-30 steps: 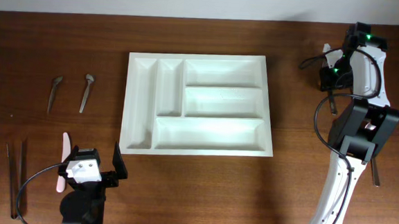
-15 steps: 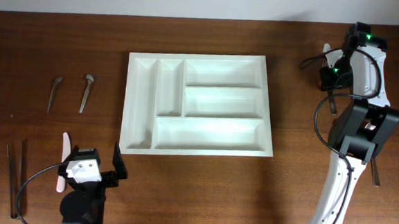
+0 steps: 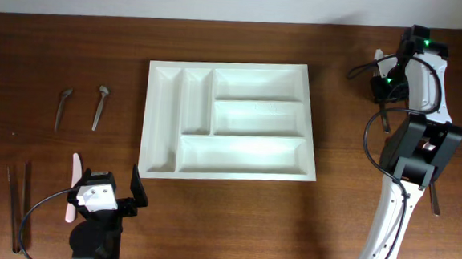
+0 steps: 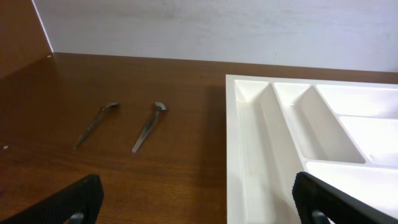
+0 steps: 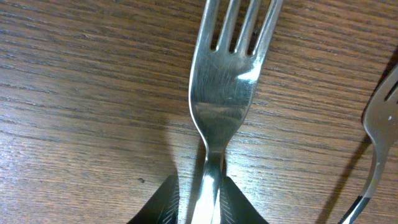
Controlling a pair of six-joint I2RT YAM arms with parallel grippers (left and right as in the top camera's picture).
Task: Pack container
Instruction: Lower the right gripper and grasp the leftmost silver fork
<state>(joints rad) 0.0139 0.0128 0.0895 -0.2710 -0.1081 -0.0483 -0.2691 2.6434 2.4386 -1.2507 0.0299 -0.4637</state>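
Observation:
The container (image 3: 147, 116) is a large white cutlery tray with all its compartments empty; its left rim (image 4: 231, 124) shows in the left wrist view. A steel fork (image 5: 227, 81) lies on the table at the far right (image 3: 383, 119). My right gripper (image 5: 200, 182) straddles its neck, jaws narrowed close round it. The right pad touches the metal and a thin dark gap remains on the left. From overhead the right gripper (image 3: 380, 98) points down at the table. My left gripper (image 4: 199, 208) stands wide open and empty at the near left (image 3: 107, 180).
Two small spoons (image 3: 63, 107) (image 3: 101, 105) lie left of the tray. A pair of chopsticks (image 3: 16, 205) and a pink utensil (image 3: 73, 186) lie by the left arm. A second fork (image 5: 379, 124) lies just right of the first; another utensil (image 3: 434, 202) lies near the right arm.
Nothing has visibly moved in the overhead view; both arms and all utensils stay where they were.

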